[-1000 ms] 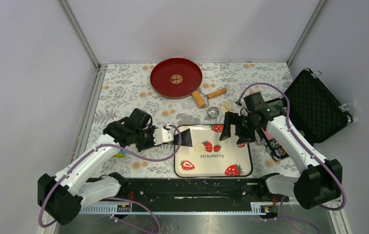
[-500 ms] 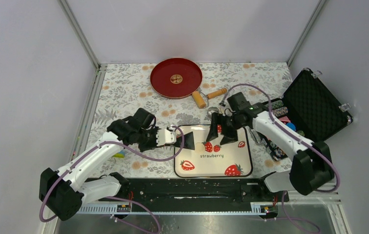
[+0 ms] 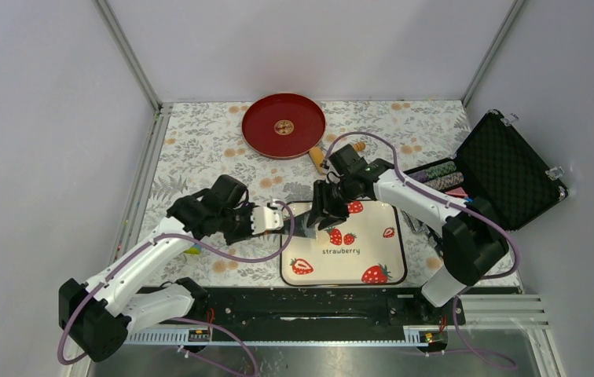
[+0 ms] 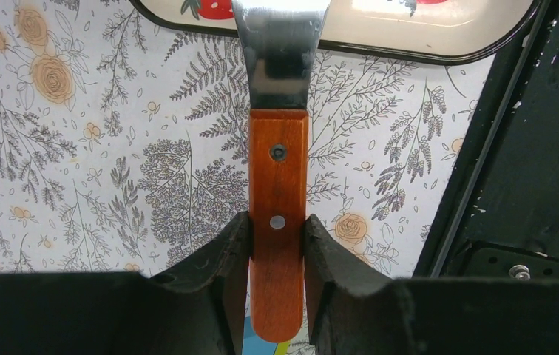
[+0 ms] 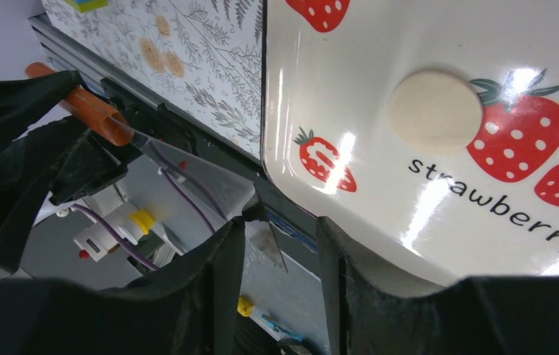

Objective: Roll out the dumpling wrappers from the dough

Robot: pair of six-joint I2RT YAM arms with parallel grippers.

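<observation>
Dumpling wrapper (image 5: 434, 111): easing the scraper (image 4: 279, 159), clamped in the left gripper (image 4: 276, 222), flat beneath it, right gripper (image 5: 275, 231) jaws partly closed, at the blade.

One word was legible: "strawberry", printed in dark lowercase letters on the white tray (image 3: 380, 255). It showed in both the top and right wrist views.

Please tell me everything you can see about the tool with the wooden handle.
The scraper has a flat, shiny metal blade and an orange-brown wooden handle with two rivets. The left gripper clamps the handle between its fingers. The blade reaches over the rim of the strawberry tray.
</observation>
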